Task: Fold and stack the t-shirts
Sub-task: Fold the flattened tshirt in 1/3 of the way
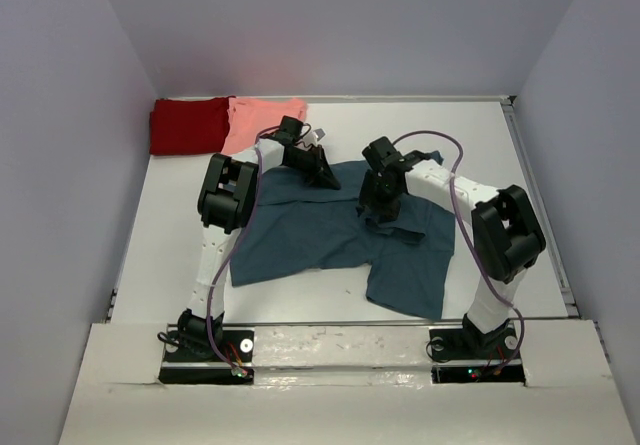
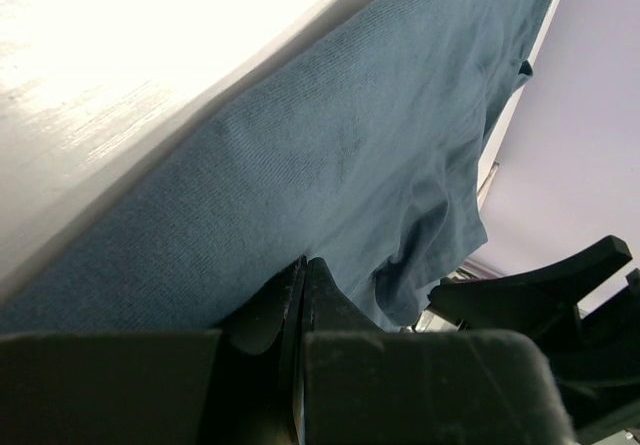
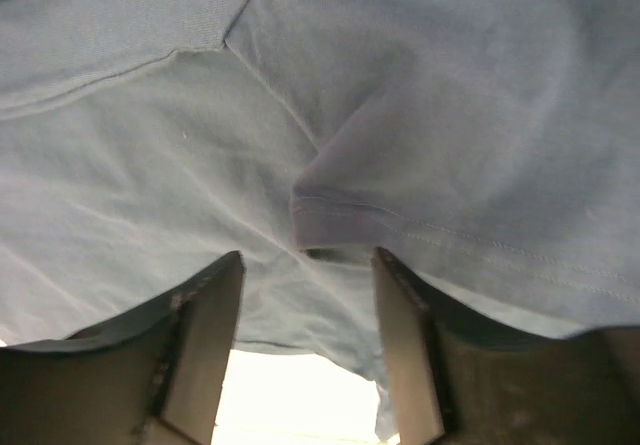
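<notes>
Teal-blue t-shirt (image 1: 300, 235) sprawled centre of table (image 1: 170, 235), right side rumpled, fold unfinished. Red tee (image 1: 188, 125), pink tee (image 1: 262, 120): 2 parked far-left corner, out of way. Left gripper (image 2: 303, 275) pinching shirt edge, likely anchoring. Right gripper (image 3: 305, 265) jaws spread over crease, holding nothing.

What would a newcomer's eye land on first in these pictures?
The big teal-blue t-shirt lies rumpled across the middle of the table, with both arms bent over it. The left gripper is pinched shut on its far edge, while the right gripper hangs open just above a creased hem. In the far left corner, a dark red t-shirt and a salmon-pink t-shirt lie side by side.
</notes>
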`<state>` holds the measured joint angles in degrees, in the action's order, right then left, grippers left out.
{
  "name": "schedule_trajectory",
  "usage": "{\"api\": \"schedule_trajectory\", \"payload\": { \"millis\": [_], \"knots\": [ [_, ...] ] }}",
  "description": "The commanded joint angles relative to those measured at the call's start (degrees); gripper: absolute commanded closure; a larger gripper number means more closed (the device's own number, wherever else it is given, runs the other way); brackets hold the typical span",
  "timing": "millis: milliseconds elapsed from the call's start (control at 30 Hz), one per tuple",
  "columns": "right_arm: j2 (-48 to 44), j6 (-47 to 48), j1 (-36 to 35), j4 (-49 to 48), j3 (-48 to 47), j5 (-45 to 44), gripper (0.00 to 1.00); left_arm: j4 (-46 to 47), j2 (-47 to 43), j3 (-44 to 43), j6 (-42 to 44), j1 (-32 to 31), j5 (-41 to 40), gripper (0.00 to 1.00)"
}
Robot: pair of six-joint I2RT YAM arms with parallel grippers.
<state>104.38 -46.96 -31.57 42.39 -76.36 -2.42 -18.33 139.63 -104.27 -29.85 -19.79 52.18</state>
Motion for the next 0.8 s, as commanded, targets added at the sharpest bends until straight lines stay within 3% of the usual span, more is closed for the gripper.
{"api": "schedule_trajectory", "payload": {
  "millis": [0, 633, 767],
  "knots": [
    [-4.79, -0.06, 1.51, 4.36, -3.01, -0.58, 0.37, -4.17, 0.99, -0.06, 1.72, 0.81, -2.96, 0.92],
    [-17.45, -1.20, 2.74, 22.20, 1.82, -10.77, 0.38, -5.49, 2.31, -3.05, 1.63, 0.98, -2.70, 0.92],
    [-18.51, -3.04, 2.74, 24.92, 2.79, -13.66, 0.44, -5.58, 2.40, -2.87, 1.72, 1.07, -2.61, 0.92]
  ]
}}
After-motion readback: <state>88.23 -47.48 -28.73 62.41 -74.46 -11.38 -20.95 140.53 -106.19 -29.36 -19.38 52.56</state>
